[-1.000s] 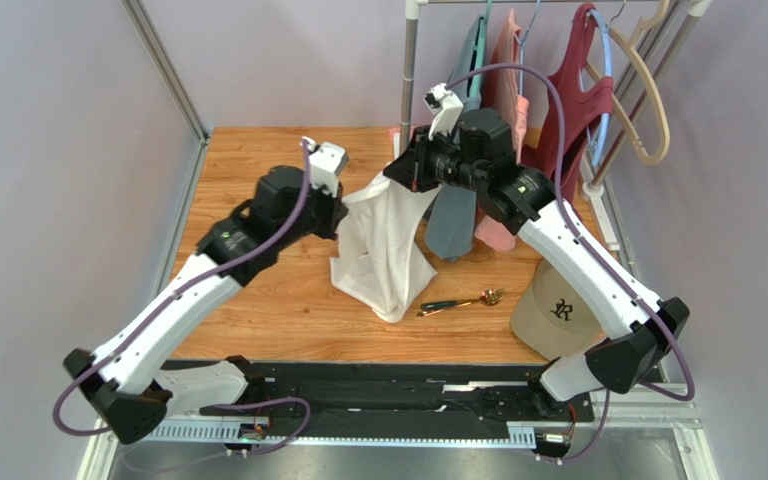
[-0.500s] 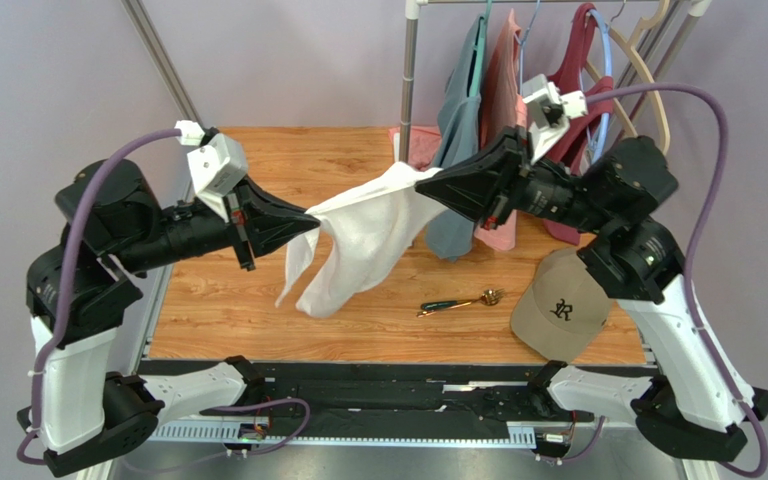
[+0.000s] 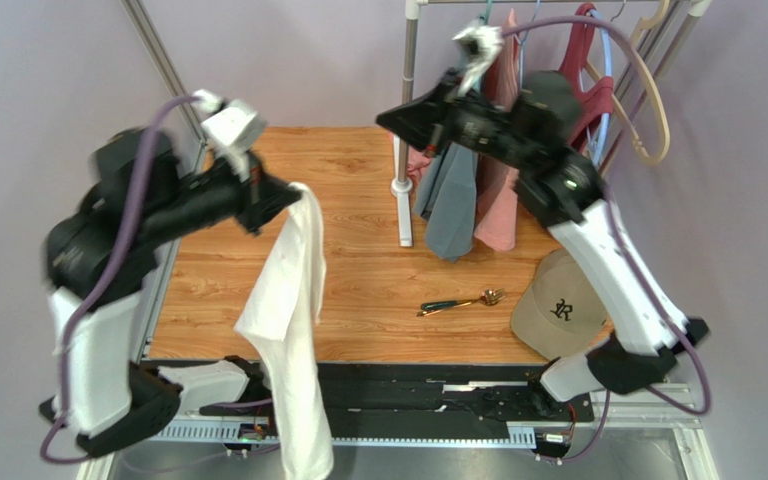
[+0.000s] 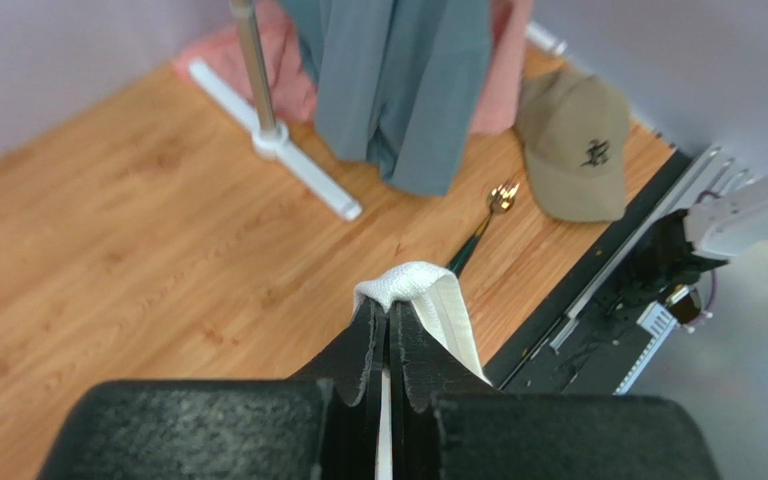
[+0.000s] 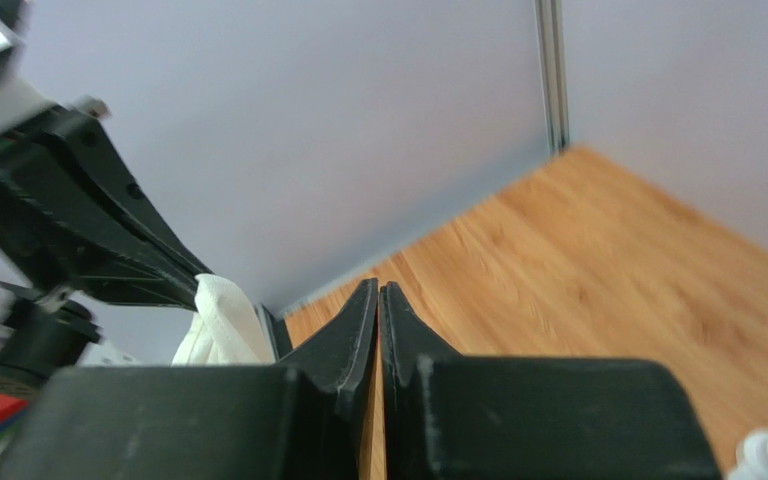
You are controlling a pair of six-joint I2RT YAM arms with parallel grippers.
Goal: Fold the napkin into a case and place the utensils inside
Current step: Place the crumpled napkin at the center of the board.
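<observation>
The wooden surface (image 3: 358,250) is seen from above, with open bare wood toward its middle and left. At its far side a clothes rack (image 3: 407,120) is stood, and garments (image 3: 451,210) are hung from it down to just above the wood.

The left arm (image 3: 108,250) is raised high over the left edge, apparently so that the cloth can be lifted off the wood and let fall straight. The right arm (image 3: 608,260) is stretched up and back toward the rack pole, well apart from the cloth.

The napkin (image 3: 293,320) is not on the surface. It is hung in one long, loose drape from the left arm and is carried down past the near edge, in front of that arm's base. No fold is seen in it, so the case is judged not yet begun. The cloth would first have to be laid flat on the bare wood.

A tan cap (image 3: 558,312) is laid at the near right corner, clear of the work.

The left claw (image 4: 390,310) is closed tightly on a top bunch of the napkin; whether a corner or an edge is pinched cannot be told. The right claw (image 5: 378,290) is closed too, with nothing held between its jaws.

The utensils (image 3: 463,300) are left lying together on the wood just beside the cap, waiting for the case.
</observation>
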